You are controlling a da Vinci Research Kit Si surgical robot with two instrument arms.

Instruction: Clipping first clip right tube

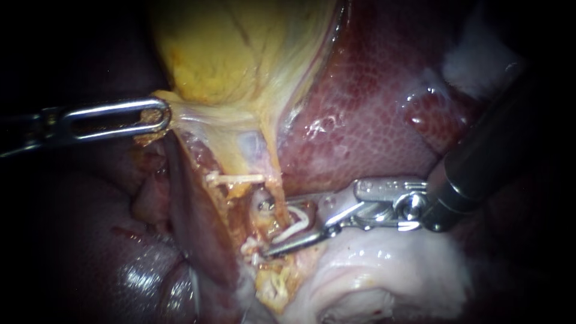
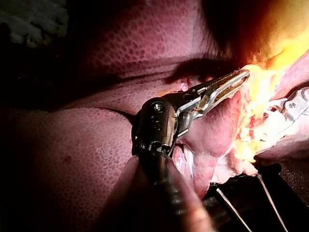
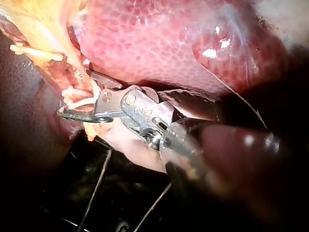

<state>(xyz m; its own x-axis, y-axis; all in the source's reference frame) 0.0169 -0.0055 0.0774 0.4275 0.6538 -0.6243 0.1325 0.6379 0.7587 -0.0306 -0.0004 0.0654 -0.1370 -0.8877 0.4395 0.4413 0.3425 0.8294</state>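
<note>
The yellow gallbladder (image 1: 240, 54) hangs at the top middle against the red liver (image 1: 372, 108). My left instrument (image 1: 163, 115) comes in from the left, its slotted jaws shut on the gallbladder's pale lower edge and holding it taut; the left wrist view shows those jaws (image 2: 241, 76) together at the yellow tissue. My right instrument (image 1: 279, 228) reaches in from the right. Its jaws stand apart around a tube (image 1: 264, 207) below the gallbladder and hold a white clip (image 1: 298, 225) between them. Another white clip (image 1: 234, 178) lies across the tissue just above. The right wrist view shows my right instrument (image 3: 65, 107) at the tube.
Pale white tissue (image 1: 384, 270) lies under my right instrument's shaft. A dark liver lobe (image 1: 198, 228) stands left of the tubes. A white patch (image 1: 480, 66) sits at the upper right. Thin threads (image 3: 96, 188) hang below the tissue in the right wrist view.
</note>
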